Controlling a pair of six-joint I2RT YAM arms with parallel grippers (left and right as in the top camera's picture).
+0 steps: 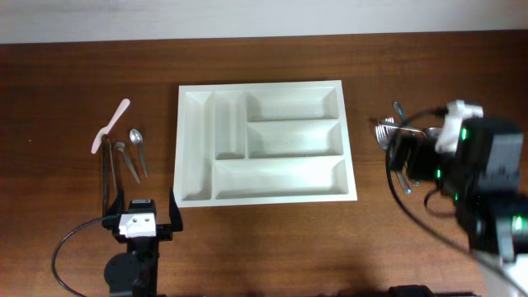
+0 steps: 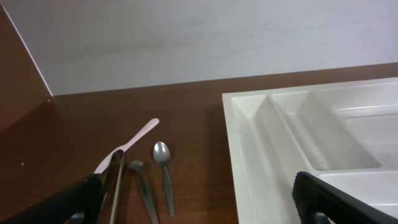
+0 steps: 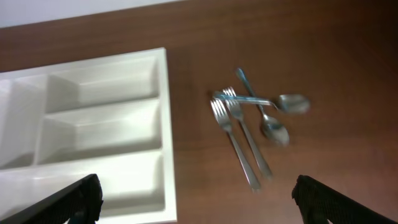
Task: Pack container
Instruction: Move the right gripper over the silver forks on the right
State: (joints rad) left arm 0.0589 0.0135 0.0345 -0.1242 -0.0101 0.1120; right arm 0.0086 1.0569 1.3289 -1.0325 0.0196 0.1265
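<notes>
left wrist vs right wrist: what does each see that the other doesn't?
Left wrist only: a pink utensil, a silver spoon and two more metal utensils, lying left of the container. Right wrist only: a loose pile of two forks and two spoons, right of the container. Both: part of the white container, its visible compartments empty, and the brown table.

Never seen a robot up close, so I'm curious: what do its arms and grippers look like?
The left arm is black, with a white block behind two flat black fingers and a looping black cable. The right arm is black too, with a white part, small green lights and black cables.
</notes>
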